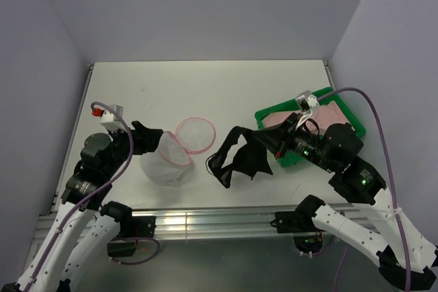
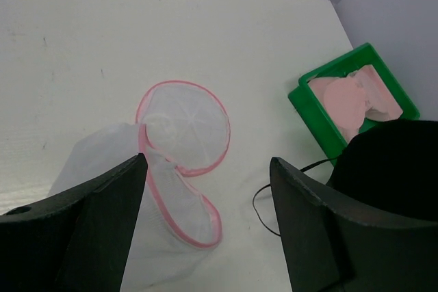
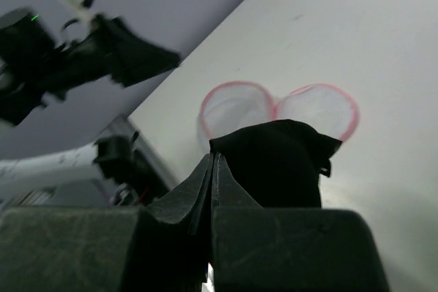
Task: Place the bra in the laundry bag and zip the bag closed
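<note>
While the right gripper's (image 1: pixel 272 146) fingers (image 3: pixel 205 182) press together with no gap between them, they pinch a fold of the black bra (image 1: pixel 243 158), which hangs from them in a dark bunch above the table (image 1: pixel 239 87). In the right wrist view the bra (image 3: pixel 274 162) bulges just beyond the clamped tips, with the two pink rings of the laundry bag (image 3: pixel 236 107) behind it. A thin black strap loops down on the side toward the bag.

The left gripper (image 1: pixel 145 133) stands with its fingers (image 2: pixel 113 200) spread wide and nothing between them. It hovers high at the left edge of the laundry bag (image 1: pixel 168 162), whose white mesh body lies slumped on the table with its pink-rimmed mouth turned toward the bra. The round lid (image 2: pixel 185 128) is flipped back flat on the table, joined to the body at one point of the rim, so the bag is unzipped.

Behind the right arm, a green tray (image 1: pixel 263 114) sits near the table's right edge, and pale pink fabric (image 1: pixel 332 113) lies crumpled inside it.
</note>
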Robot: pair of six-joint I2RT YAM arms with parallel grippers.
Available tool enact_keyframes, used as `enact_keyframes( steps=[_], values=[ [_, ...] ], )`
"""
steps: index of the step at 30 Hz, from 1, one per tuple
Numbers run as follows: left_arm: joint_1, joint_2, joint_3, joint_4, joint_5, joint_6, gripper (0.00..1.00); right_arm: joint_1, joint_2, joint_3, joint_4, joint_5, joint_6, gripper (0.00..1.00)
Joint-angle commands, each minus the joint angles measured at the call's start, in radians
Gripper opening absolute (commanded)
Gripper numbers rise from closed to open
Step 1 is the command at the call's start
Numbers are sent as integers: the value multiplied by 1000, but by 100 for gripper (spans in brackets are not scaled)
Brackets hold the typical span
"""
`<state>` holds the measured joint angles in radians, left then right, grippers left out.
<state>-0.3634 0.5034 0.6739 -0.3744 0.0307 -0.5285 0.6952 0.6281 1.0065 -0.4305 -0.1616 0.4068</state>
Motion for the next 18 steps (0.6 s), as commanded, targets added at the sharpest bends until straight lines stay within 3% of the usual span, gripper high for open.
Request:
enact_keyframes(
  steps=[1,6,10,11,13,14,15,18],
  values=[
    [4,41,41,40,61,38,79,7,-7,-34,-37,-254,20,0],
    [4,81,59,74,152,32,75,0,143,-103,2,-124,11,0],
    [1,168,98,71,242,12,74,-75,460,-16,24,20,-37,0],
    [-3,182,98,75,258,1,74,-133,502,10,42,48,-28,14],
    [-23,222,95,92,284,-24,74,-196,580,21,129,13,13,32],
    [-35,234,95,98,291,-30,75,-229,588,18,189,1,23,49],
    [-49,245,95,104,290,-34,75,-230,591,23,194,10,27,56],
    [-123,299,90,135,239,-57,77,-229,549,6,199,53,18,63]
  ],
)
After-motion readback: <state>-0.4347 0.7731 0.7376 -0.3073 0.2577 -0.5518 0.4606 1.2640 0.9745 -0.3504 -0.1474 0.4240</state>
